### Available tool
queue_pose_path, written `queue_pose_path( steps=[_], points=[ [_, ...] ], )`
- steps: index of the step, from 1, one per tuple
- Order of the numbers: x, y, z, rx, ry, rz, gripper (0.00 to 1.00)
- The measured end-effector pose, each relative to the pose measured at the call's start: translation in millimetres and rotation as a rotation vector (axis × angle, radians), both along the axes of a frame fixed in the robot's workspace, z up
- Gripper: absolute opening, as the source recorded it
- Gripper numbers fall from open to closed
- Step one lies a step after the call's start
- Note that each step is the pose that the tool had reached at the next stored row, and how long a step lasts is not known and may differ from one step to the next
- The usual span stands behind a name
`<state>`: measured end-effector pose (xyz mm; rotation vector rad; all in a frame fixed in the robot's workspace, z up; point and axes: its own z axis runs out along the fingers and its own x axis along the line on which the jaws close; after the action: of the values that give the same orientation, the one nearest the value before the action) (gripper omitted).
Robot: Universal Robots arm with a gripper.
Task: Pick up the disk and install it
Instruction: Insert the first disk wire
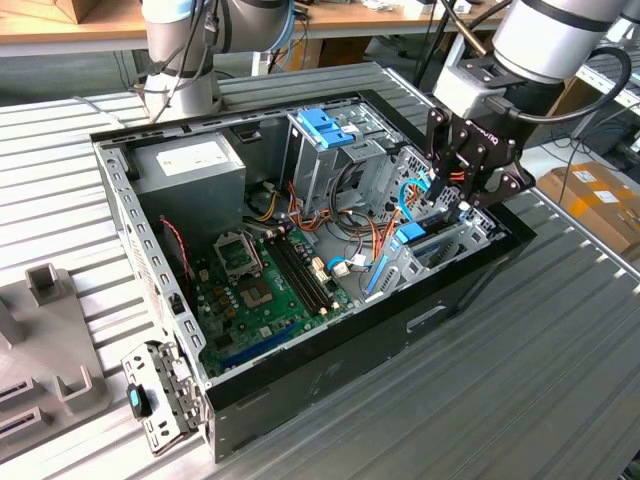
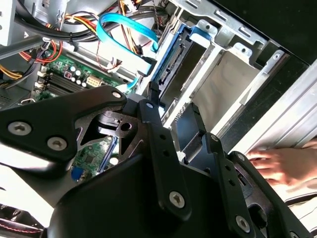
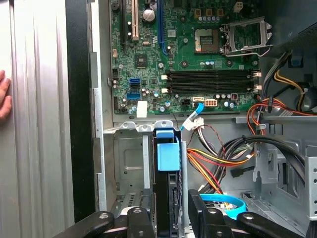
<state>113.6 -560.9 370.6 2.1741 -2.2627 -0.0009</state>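
The disk (image 3: 167,157), a dark slab in a light-blue carrier with a blue end tab, stands on edge in the drive bay at the corner of the open computer case (image 1: 330,390). In the exterior view its blue tab (image 1: 411,236) shows at the case's right end. My gripper (image 3: 169,209) reaches down into that bay, one black finger (image 3: 141,220) on each flat side of the disk, a little clear of it. The second wrist view shows the disk (image 2: 184,54) running into the bay from between my fingers (image 2: 154,134).
The motherboard (image 1: 265,290) lies on the case floor, with blue and orange cables (image 3: 218,163) beside the bay. A tall metal cage with a blue top (image 1: 325,128) stands mid-case. A person's hand (image 2: 272,166) rests on the ribbed table outside the case. Grey fixtures (image 1: 50,290) sit at the exterior view's left.
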Motion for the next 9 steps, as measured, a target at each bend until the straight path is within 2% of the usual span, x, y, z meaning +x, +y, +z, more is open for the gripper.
queue_pose_path(
  steps=[5, 9],
  points=[
    [0.0, 0.3, 3.1, -0.0002, 0.0000, 0.000, 0.42],
    [0.5, 3.3, 3.1, -0.0004, 0.0000, 0.000, 0.42]
  ],
)
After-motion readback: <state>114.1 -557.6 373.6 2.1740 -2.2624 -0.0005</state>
